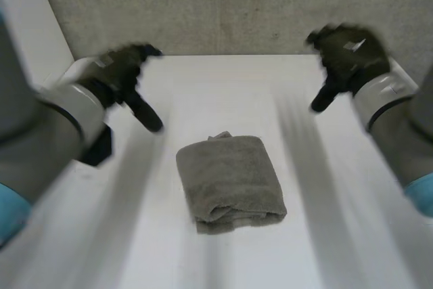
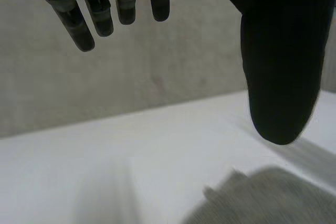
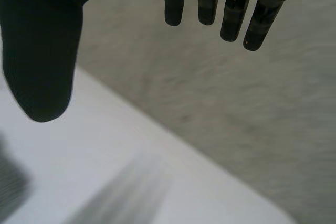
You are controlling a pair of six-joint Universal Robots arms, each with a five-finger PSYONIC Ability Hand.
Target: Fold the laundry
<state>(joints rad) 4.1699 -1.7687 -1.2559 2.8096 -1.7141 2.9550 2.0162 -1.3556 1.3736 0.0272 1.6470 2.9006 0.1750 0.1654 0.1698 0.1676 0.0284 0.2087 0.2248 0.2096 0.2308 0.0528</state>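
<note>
A grey towel (image 1: 230, 182) lies folded into a thick bundle in the middle of the white table (image 1: 223, 93). My left hand (image 1: 125, 72) hovers above the table's far left, well apart from the towel, fingers straight and thumb spread, holding nothing. My right hand (image 1: 348, 55) hangs over the far right side, also open and empty. In the left wrist view the fingers (image 2: 94, 9) and thumb (image 2: 281, 61) stand wide apart, with a corner of the towel (image 2: 268, 198) below the thumb. The right wrist view shows straight fingers (image 3: 231, 3) and a spread thumb (image 3: 42, 51) above bare table.
A grey wall (image 1: 237, 5) rises behind the table's far edge. A white side panel (image 1: 34, 25) borders the left. Bare table surface surrounds the towel on all sides.
</note>
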